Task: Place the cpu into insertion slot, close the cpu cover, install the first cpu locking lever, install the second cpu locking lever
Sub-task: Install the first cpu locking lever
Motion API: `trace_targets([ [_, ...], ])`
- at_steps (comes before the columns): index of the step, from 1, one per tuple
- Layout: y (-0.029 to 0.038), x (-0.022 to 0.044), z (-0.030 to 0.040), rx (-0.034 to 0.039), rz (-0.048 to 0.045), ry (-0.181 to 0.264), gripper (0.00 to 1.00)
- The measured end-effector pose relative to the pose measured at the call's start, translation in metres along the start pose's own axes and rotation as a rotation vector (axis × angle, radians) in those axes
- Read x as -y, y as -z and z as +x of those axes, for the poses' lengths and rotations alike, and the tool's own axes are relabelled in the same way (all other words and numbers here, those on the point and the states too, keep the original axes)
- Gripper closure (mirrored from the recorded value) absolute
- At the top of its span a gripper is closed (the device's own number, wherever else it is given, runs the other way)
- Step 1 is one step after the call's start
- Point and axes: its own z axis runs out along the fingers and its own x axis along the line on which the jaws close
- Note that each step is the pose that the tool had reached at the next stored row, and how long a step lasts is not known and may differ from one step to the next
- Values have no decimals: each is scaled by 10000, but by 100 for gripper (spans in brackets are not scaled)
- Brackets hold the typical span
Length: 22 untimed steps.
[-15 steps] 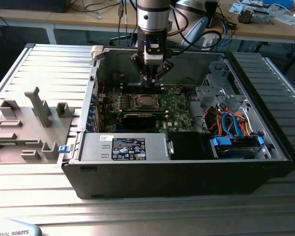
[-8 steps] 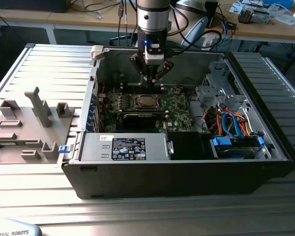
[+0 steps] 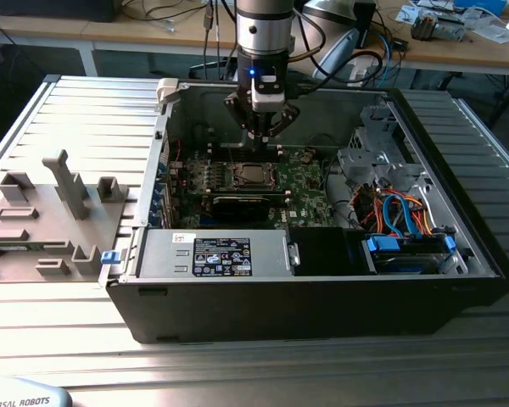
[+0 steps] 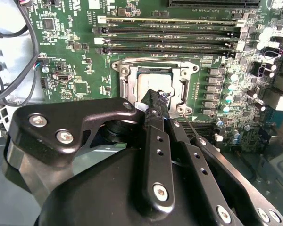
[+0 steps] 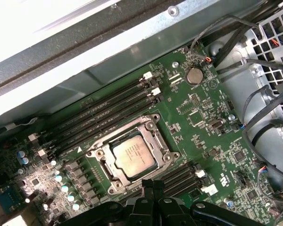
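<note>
A grey ribbed table [image 3: 68, 110] is seen in the exterior view, and an open computer case [image 3: 322, 297] is laid on it. Inside, a green board [image 5: 198, 117] is seen. The cpu [image 5: 133, 155] is already set flat in the insertion slot [image 5: 100, 163]. The cpu cover [image 5: 153, 128] is laid down around the chip, with the chip seen through its window. The gripper [image 4: 156, 96] is held right above the slot, at the rim of the cover, with nothing carried. Its fingers [image 4: 153, 110] are pressed together. A thin wire lever [image 4: 191, 125] is seen just beside the fingertips.
</note>
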Motion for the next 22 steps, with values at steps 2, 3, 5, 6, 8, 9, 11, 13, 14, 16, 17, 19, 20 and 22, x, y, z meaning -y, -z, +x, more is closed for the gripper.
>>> trace_targets([
  [2,0,0,0,7,1,52,89],
  [3,0,0,0,11,2,87,89],
  [5,0,0,0,18,5,140,89],
  [6,0,0,0,22,6,165,89],
  [8,0,0,0,29,6,224,89],
  [9,0,0,0,31,7,242,89],
  [11,0,0,0,35,5,286,89],
  [13,0,0,0,40,5,324,89],
  [14,0,0,0,42,5,345,89],
  [16,0,0,0,47,5,384,89],
  [17,0,0,0,50,5,403,89],
  [19,0,0,0,55,7,442,89],
  [20,0,0,0,57,8,465,89],
  [22,0,0,0,64,6,530,89],
])
